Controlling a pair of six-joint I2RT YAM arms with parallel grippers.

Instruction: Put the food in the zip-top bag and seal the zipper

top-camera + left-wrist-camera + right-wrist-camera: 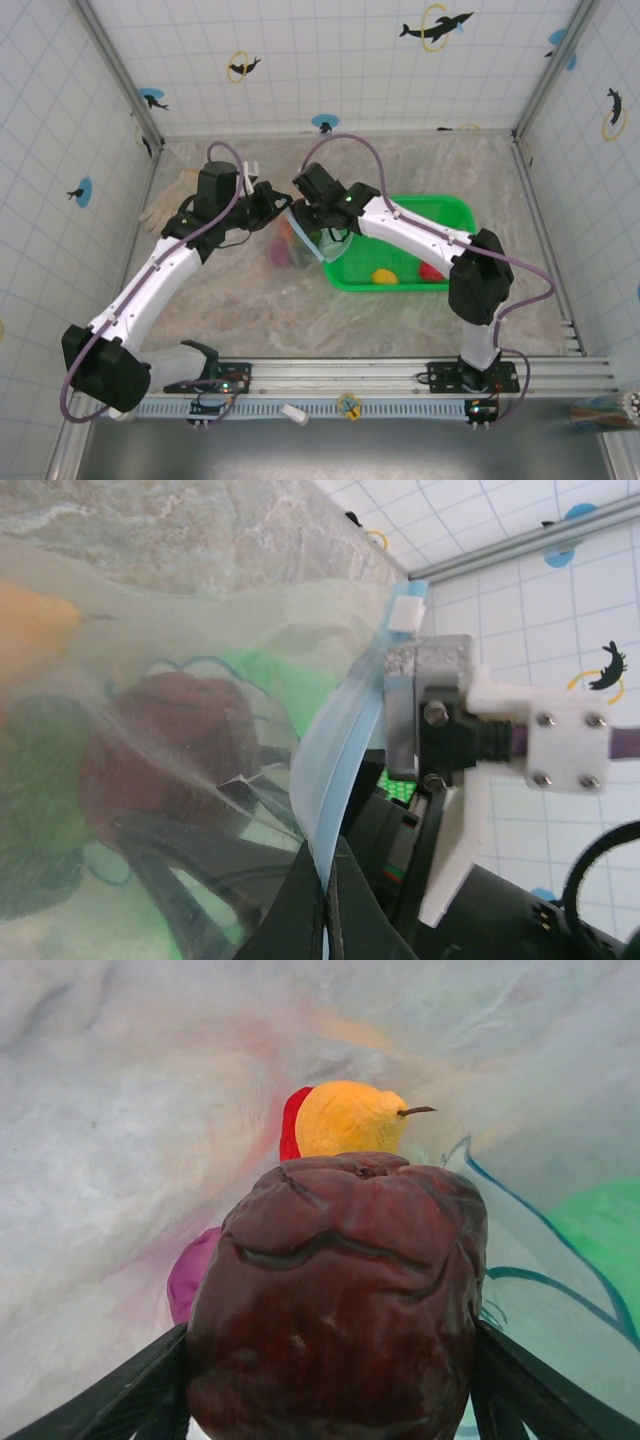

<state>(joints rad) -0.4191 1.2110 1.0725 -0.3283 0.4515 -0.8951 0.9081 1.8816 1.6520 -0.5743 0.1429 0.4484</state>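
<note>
Marble table [230, 310] bears green basket [452, 207] beside bag [230, 650]; left gripper [325, 915] pinches zipper [335, 750], right gripper [332, 1400] releases brown food [340, 1270].

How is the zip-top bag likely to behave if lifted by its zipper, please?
Probably floppy: the zip-top bag wrinkles, its zipper bows. Likely to sag with the orange pear and dark brown toy fruit inside.

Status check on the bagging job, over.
Left tool shut on zipper, holding zip-top bag open. Right tool inside bag, releasing dark brown fruit. In green basket: yellow piece, red piece. No obstruction seen.
</note>
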